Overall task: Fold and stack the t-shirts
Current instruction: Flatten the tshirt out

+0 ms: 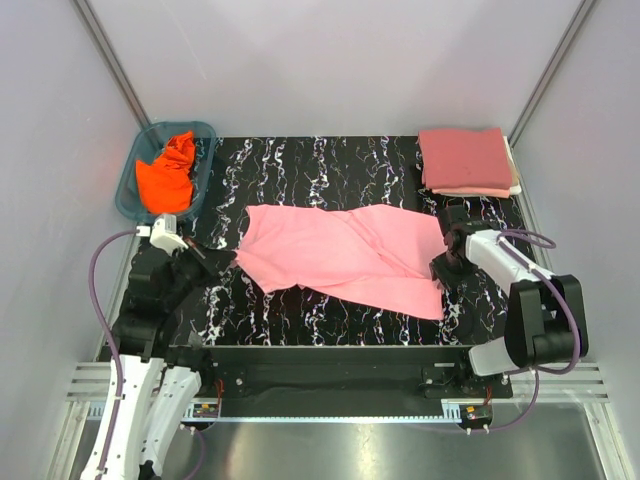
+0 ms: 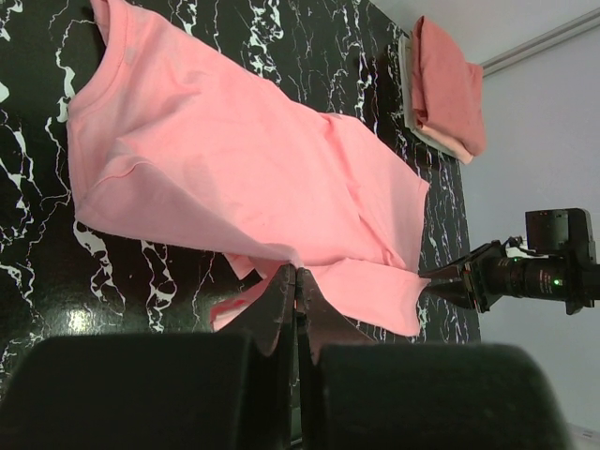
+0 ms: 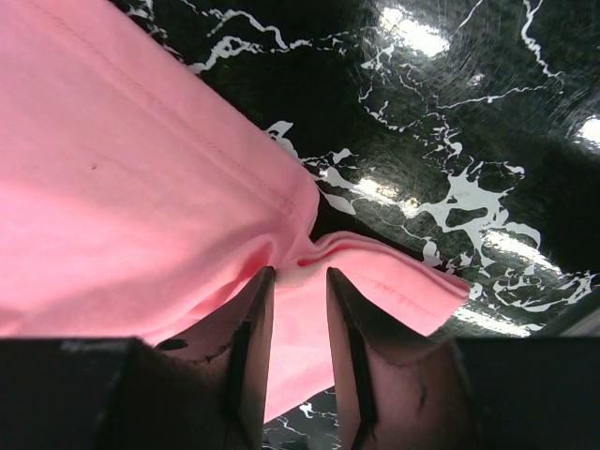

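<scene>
From above, pink t-shirt [image 1: 340, 258] across my counter's middle, orange t-shirt [image 1: 170, 172] in teal basket [image 1: 200, 127] at far left corner, rose-red t-shirt [image 1: 465, 158] folded at far right corner, left wrist, my left gripper [image 2: 295, 279] squeezed tight on pink cloth, right wrist, my right gripper [image 3: 298, 281] partly open at its hem.

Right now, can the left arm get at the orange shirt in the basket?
Probably not yet: the left gripper is shut on the pink shirt and would have to let go first. The orange shirt lies uncovered in the open basket nearby.
</scene>
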Controlling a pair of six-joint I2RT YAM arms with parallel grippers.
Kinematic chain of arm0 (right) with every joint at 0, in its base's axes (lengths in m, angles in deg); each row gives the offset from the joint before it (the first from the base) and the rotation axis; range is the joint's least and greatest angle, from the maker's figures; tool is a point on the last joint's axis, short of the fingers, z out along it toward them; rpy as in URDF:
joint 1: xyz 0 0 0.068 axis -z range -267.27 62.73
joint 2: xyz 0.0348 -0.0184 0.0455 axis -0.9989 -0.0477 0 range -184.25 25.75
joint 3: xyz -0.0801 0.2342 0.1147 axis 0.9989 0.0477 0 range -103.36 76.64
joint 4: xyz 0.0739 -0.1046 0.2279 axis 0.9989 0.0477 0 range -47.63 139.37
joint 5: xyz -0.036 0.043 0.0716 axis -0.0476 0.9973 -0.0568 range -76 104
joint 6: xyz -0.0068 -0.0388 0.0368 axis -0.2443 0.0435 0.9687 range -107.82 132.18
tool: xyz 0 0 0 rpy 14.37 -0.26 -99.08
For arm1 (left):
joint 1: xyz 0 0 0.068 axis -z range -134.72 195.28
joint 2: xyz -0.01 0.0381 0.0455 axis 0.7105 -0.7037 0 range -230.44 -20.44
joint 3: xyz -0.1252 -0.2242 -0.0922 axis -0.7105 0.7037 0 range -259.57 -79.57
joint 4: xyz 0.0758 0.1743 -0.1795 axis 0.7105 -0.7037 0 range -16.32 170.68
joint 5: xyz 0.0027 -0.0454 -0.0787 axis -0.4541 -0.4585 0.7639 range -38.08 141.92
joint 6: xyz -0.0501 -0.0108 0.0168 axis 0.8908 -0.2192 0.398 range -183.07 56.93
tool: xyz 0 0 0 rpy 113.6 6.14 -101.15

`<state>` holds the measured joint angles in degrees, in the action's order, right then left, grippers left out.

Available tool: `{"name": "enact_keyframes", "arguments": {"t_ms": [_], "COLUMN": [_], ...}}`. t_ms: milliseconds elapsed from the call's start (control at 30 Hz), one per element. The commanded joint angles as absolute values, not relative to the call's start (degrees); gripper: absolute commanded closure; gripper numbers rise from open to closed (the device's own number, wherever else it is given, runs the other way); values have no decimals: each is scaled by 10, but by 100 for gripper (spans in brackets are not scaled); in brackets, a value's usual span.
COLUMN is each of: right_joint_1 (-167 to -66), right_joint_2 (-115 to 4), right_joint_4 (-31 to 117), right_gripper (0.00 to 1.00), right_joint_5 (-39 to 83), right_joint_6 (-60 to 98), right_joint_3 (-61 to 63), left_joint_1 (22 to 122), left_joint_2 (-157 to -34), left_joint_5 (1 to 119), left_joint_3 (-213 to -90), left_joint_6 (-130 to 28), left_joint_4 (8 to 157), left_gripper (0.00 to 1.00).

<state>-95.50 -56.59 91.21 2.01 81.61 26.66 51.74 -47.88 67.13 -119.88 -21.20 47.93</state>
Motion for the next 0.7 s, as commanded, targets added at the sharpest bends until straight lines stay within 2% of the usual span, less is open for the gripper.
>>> {"name": "enact_keyframes", "arguments": {"t_ms": [0,500,633,667], "right_joint_1": [-953,-953,-953,-953], "right_joint_2": [-584,-603,-599,-597], "right_joint_4": [907,907,907,908], "right_gripper": [64,64,80,89], "right_joint_5": [31,5,-1,-4], "right_joint_6": [826,839,843,842], "right_joint_3": [258,246,249,249], "left_joint_1": [520,520,520,520], "left_joint_2": [-481,-486,-487,-487], "left_joint_5": [677,677,676,676], "left_joint_3": [-1191,-1191,-1192,-1193], "left_joint_6": [-218,-224,-225,-225], "left_joint_4": [512,514,515,514], "left_gripper": [100,100,100,100]}}
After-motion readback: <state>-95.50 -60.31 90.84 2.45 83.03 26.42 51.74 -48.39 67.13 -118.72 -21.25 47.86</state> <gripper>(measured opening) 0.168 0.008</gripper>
